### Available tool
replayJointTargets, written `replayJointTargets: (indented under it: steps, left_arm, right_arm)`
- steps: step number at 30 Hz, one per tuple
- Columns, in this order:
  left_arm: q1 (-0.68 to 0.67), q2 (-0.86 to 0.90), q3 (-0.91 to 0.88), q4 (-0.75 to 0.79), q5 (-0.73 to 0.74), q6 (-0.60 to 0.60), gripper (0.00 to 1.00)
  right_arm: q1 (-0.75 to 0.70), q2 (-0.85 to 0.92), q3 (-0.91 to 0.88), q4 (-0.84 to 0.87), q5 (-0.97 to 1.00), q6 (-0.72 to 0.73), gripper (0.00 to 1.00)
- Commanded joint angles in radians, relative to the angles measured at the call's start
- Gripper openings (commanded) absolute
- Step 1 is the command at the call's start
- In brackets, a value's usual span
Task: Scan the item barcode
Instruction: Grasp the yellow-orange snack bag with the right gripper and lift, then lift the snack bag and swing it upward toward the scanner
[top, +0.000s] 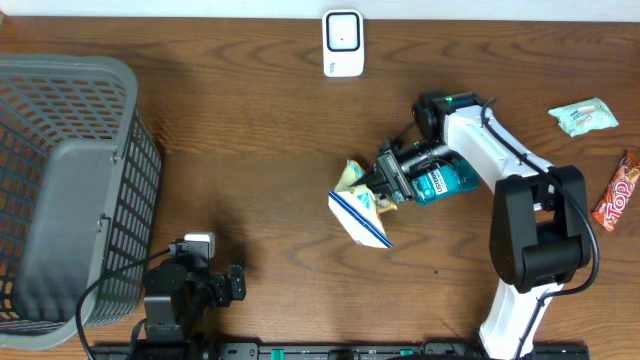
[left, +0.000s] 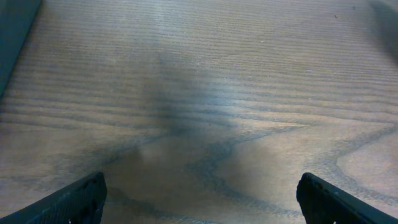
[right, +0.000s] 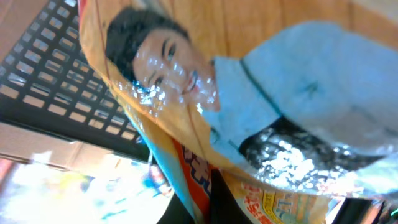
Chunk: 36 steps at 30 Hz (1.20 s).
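Note:
The item is a crinkly snack bag (top: 358, 212), yellow, white and blue, held over the middle of the table with my right gripper (top: 386, 184) shut on its right edge. In the right wrist view the bag (right: 249, 106) fills the frame, showing a printed face and orange lettering, with a dark finger (right: 219, 200) pressed against its lower edge. No barcode shows. The white scanner (top: 342, 42) stands at the table's far edge, well apart from the bag. My left gripper (top: 236, 283) rests at the lower left, open (left: 202, 205) over bare wood with nothing between its fingers.
A grey mesh basket (top: 70, 190) takes up the left side. A teal object with a white label (top: 442, 183) sits by the right wrist. At the right edge lie a pale green packet (top: 583, 116) and a red bar (top: 618, 190).

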Motion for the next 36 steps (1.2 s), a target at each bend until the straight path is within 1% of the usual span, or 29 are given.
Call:
replayJointTargets:
  steps: [1,6,8,12,17,20,25,30,34,36]
  left_arm:
    - [0.0,-0.002,-0.005,-0.012,0.001,0.01,0.98]
    - [0.0,-0.002,-0.005,-0.012,0.001,0.01,0.98]
    - [0.0,-0.002,-0.005,-0.012,0.001,0.01,0.98]
    - [0.0,-0.002,-0.005,-0.012,0.001,0.01,0.98]
    - [0.0,-0.002,-0.005,-0.012,0.001,0.01,0.98]
    - [0.0,-0.002,-0.005,-0.012,0.001,0.01,0.98]
    - [0.0,-0.002,-0.005,-0.012,0.001,0.01,0.98]
    - [0.0,-0.002,-0.005,-0.012,0.001,0.01,0.98]
    - [0.0,-0.002,-0.005,-0.012,0.001,0.01,0.98]
    - [0.0,-0.002,-0.005,-0.012,0.001,0.01,0.98]
  right_arm:
    - [-0.023,-0.033,0.002,-0.158,-0.117,-0.035,0.01]
    - [-0.029,-0.033,0.002,-0.355,-0.115,-0.034,0.01]
    - [-0.03,-0.033,0.002,-0.428,-0.122,-0.078,0.01]
    - [-0.03,-0.033,0.002,-0.442,-0.231,-0.182,0.01]
    - [-0.03,-0.033,0.002,-0.442,-0.344,-0.182,0.01]
    - [-0.033,-0.033,0.002,-0.442,-0.38,-0.106,0.01]
    - [-0.068,-0.032,0.002,-0.437,-0.391,0.135,0.01]
    - [-0.139,-0.032,0.002,-0.382,-0.384,0.319,0.01]
    - [-0.203,-0.032,0.002,-0.362,-0.352,0.425,0.01]
    - [-0.232,-0.032,0.002,-0.361,-0.346,0.408,0.02]
